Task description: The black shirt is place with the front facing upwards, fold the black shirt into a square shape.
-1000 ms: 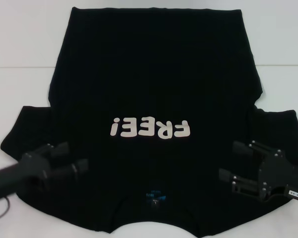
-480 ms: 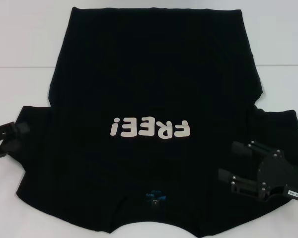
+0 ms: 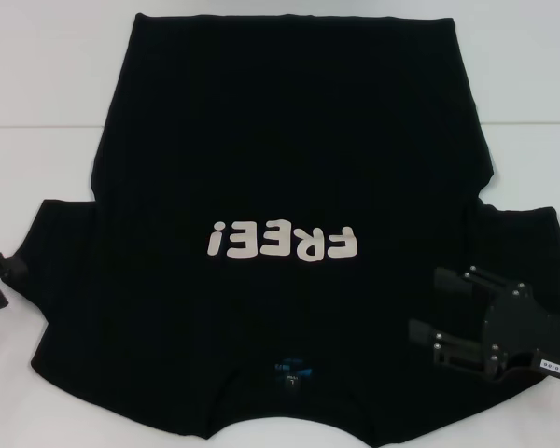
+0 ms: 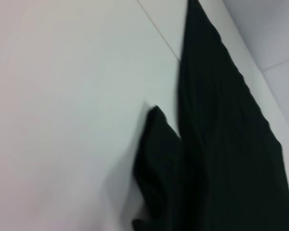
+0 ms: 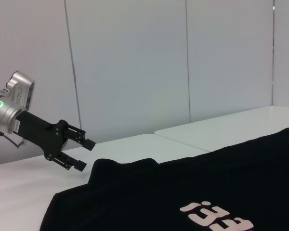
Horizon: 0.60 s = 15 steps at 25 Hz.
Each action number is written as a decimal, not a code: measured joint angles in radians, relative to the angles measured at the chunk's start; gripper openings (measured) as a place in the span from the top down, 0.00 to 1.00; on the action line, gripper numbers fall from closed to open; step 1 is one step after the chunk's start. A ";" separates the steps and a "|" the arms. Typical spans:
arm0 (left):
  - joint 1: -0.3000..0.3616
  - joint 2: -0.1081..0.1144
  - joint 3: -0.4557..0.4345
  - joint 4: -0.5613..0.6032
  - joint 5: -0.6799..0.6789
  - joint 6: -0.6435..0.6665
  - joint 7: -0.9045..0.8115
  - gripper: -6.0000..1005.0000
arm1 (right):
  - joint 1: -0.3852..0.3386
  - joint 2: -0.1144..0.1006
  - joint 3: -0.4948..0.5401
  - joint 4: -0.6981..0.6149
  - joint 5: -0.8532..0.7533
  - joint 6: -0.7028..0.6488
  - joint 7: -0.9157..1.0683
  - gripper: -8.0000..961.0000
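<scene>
The black shirt (image 3: 280, 159) lies flat on the white table (image 3: 37, 187), front up, with the off-white "FREE!" print (image 3: 282, 243) mid-chest and the blue neck label (image 3: 289, 369) at the near edge. My left gripper (image 3: 9, 282) is open at the far left edge, just off the left sleeve (image 3: 56, 233). It also shows in the right wrist view (image 5: 86, 155), open and held above the table beside the shirt (image 5: 183, 192). My right gripper (image 3: 431, 303) is open and empty over the shirt's right shoulder, near the right sleeve (image 3: 532, 243). The left wrist view shows the sleeve tip (image 4: 159, 159).
A table seam (image 3: 37, 126) runs across the far part of the table. White wall panels (image 5: 135, 62) stand behind the table. Bare table shows to the left and right of the shirt's body.
My left gripper has drawn back to the left, from over the shirt's left shoulder to the left edge of view, off the sleeve. The right gripper and the shirt have not moved.
</scene>
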 joint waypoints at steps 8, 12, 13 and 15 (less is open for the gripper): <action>-0.010 -0.003 -0.001 -0.046 -0.007 -0.070 0.002 0.25 | 0.000 0.000 0.000 0.000 -0.002 -0.001 0.000 0.14; -0.021 -0.004 -0.001 -0.049 -0.008 -0.085 0.002 0.25 | -0.001 0.000 0.000 0.001 -0.003 -0.002 0.001 0.14; -0.024 -0.005 -0.001 -0.049 -0.006 -0.091 0.002 0.25 | -0.001 0.000 0.000 0.001 -0.003 -0.002 0.001 0.14; -0.028 -0.006 0.001 -0.049 -0.004 -0.102 0.002 0.25 | -0.003 0.000 0.000 0.002 -0.003 -0.002 0.001 0.14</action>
